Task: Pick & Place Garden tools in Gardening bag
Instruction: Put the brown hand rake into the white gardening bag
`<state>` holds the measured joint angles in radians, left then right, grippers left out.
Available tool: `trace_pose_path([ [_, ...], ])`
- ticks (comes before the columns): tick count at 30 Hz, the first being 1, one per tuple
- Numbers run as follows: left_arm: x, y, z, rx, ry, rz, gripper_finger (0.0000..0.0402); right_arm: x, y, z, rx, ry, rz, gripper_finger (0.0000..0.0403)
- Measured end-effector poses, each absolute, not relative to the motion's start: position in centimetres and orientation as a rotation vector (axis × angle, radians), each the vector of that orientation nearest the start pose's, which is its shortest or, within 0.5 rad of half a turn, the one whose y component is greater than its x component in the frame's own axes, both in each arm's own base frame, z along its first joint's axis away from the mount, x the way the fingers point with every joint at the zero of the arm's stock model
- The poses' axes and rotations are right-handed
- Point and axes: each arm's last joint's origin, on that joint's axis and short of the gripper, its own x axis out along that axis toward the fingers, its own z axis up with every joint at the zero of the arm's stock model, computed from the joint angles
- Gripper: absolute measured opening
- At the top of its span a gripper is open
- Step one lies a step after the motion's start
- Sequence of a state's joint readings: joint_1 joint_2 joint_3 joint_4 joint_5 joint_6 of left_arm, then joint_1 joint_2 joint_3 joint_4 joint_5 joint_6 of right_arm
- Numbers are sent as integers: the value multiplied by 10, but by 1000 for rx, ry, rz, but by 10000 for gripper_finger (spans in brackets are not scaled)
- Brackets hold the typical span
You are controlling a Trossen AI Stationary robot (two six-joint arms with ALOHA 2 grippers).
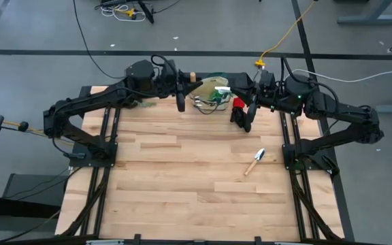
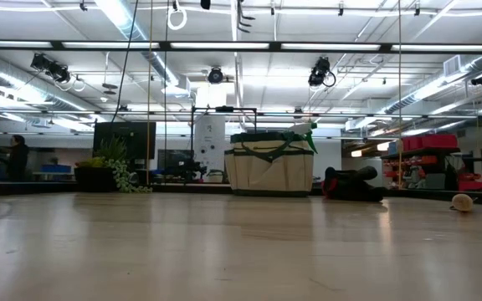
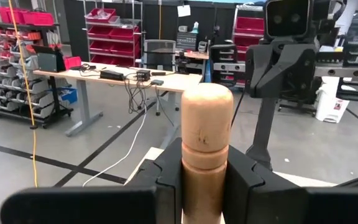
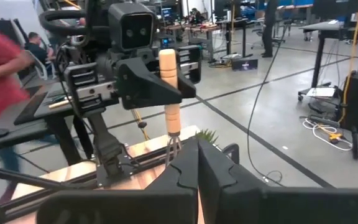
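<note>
The gardening bag (image 1: 211, 94) stands at the far edge of the table (image 1: 182, 184), between the two arms. Just left of the bag, the left gripper (image 3: 205, 186) is clamped on the wooden handle of the hand rake (image 3: 207, 143) — the handle stands upright between its fingers (image 3: 169, 180), its rounded end on top. The right wrist view shows the same rake (image 4: 169, 93) held upright, with thin metal tines at its lower end.

Just right of the bag lies the red-and-black glove (image 1: 239, 109) on the table, and the right gripper (image 1: 249, 112) is high above the table; its own camera shows the two fingers pressed together with nothing between them.

The trowel (image 1: 254, 162) lies well apart from the bag, nearer the front and to the right — silvery blade toward the bag, wooden handle away from it. A green item (image 2: 310, 134) pokes up from the bag's right top corner. A small leafy plant (image 2: 114, 174) sits left of the bag.
</note>
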<state>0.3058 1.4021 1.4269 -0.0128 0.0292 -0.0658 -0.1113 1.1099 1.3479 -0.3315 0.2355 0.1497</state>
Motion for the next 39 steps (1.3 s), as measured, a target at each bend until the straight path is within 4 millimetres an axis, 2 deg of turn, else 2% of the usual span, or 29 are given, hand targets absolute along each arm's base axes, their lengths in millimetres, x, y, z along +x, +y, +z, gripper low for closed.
trace_pose_path([
  [9,315,106,419,-32,-1,295,71,218,-44,447,157,67,-337,0],
  [18,320,123,415,-25,-39,298,71,214,-62,447,159,69,-321,0],
  [30,323,132,409,-25,-22,321,71,208,-77,440,172,133,-395,0],
  [39,335,150,392,12,6,359,71,206,-83,438,175,160,-426,0],
])
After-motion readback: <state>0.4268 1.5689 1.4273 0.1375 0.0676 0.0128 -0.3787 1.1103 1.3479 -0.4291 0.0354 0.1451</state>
